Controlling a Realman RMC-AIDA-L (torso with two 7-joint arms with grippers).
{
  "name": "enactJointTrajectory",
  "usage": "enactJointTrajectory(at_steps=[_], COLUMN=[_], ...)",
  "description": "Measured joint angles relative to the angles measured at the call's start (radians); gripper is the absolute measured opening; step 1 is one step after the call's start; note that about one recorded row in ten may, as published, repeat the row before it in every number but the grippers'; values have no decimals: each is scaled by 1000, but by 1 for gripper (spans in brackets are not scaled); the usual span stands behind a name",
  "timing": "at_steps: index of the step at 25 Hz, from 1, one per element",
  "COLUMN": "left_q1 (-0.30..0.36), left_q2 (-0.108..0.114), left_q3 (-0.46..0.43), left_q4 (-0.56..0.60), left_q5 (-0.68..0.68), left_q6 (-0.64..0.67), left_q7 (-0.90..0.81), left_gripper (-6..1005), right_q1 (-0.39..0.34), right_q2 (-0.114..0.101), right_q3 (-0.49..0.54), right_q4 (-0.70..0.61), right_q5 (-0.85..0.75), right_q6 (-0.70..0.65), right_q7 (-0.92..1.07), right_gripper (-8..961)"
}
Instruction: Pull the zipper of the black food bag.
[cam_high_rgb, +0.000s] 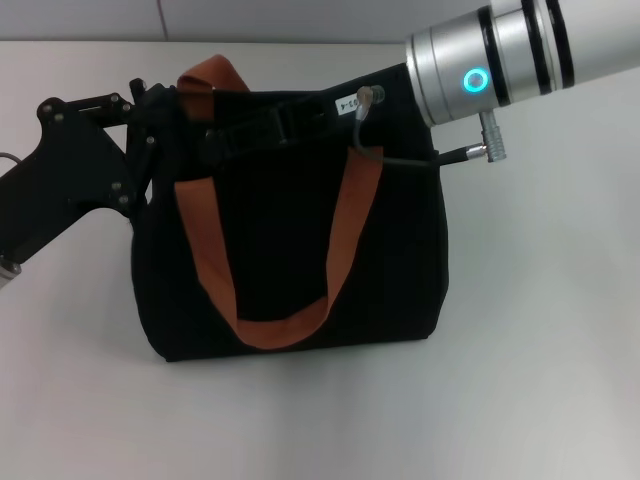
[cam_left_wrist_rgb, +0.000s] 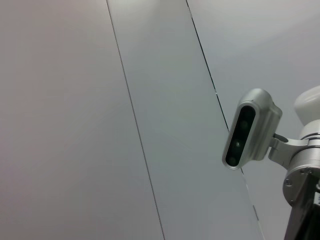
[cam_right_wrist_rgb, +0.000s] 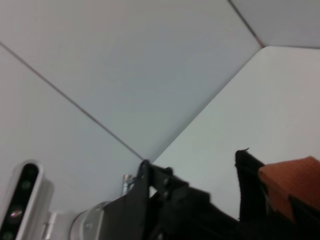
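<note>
The black food bag (cam_high_rgb: 290, 250) stands upright on the white table, with one orange-brown handle (cam_high_rgb: 270, 325) hanging down its front and the other (cam_high_rgb: 210, 72) rising at its top left. My left gripper (cam_high_rgb: 158, 120) is at the bag's top left corner, against the fabric. My right gripper (cam_high_rgb: 225, 140) reaches in from the upper right and lies along the bag's top edge, black against black. The zipper pull is hidden. The right wrist view shows the left gripper (cam_right_wrist_rgb: 165, 200) beside a bag corner (cam_right_wrist_rgb: 247, 185) and an orange-brown handle (cam_right_wrist_rgb: 290, 182).
The white table (cam_high_rgb: 540, 330) spreads around the bag, with a grey panelled wall (cam_left_wrist_rgb: 150, 100) behind it. The silver right forearm (cam_high_rgb: 500, 55) and its cable (cam_high_rgb: 410, 158) hang over the bag's top right. The right arm's wrist camera (cam_left_wrist_rgb: 246, 129) shows in the left wrist view.
</note>
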Motion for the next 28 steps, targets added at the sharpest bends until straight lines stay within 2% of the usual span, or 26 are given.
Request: enactJointTrajectory(at_steps=[13,28], left_q1=[2,9], left_q2=[2,2], left_q3=[-1,-1], left_q4=[0,0], left_q5=[0,0], left_q6=[-3,4], left_q7=[0,0], left_gripper=[21,20], right_q1=[-11,-17], right_q2=[2,-2], right_q3=[-10,-10], right_q4=[-17,-8], right_q5=[55,46], right_q6=[-39,4], right_q7=[-9,-10], right_gripper=[390,390])
